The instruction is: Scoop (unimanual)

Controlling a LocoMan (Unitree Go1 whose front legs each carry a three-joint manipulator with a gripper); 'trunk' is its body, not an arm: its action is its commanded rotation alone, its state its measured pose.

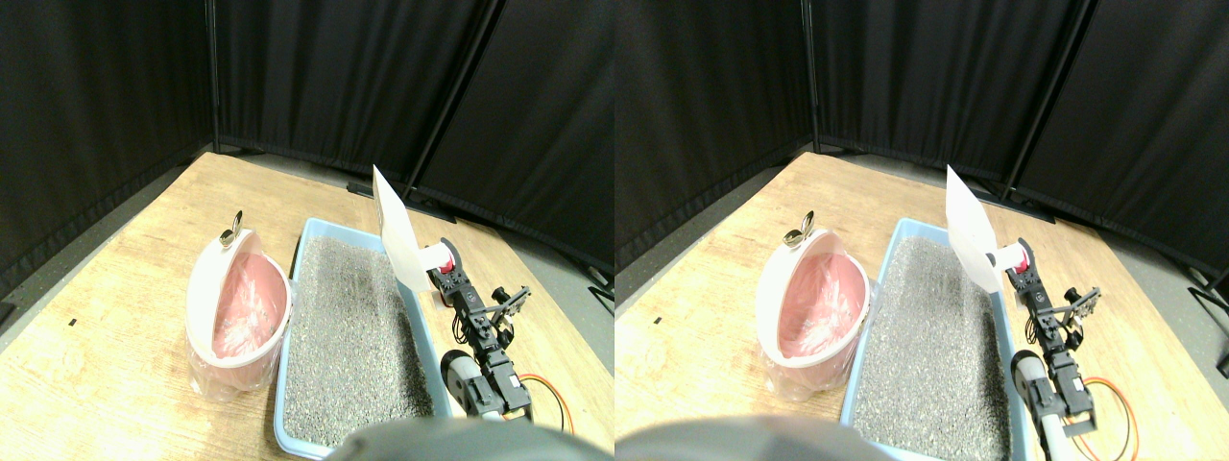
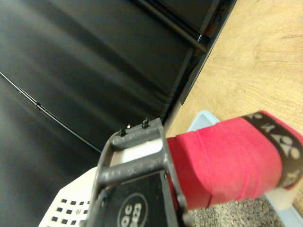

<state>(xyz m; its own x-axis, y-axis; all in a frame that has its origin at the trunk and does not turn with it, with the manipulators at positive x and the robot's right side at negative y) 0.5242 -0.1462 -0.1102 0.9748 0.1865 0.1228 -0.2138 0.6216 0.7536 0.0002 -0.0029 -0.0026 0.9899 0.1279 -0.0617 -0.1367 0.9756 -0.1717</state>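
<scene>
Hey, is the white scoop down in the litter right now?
No. The white scoop is raised above the grey litter in the blue tray, its blade tilted up in the air.

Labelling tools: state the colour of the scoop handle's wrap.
Red, with a black band near one end; the handle wrap shows best in the wrist view.

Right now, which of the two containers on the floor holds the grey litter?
The light blue tray, the shallow rectangular one beside the right gripper. The round white bin to its left holds only a pink bag liner.
</scene>
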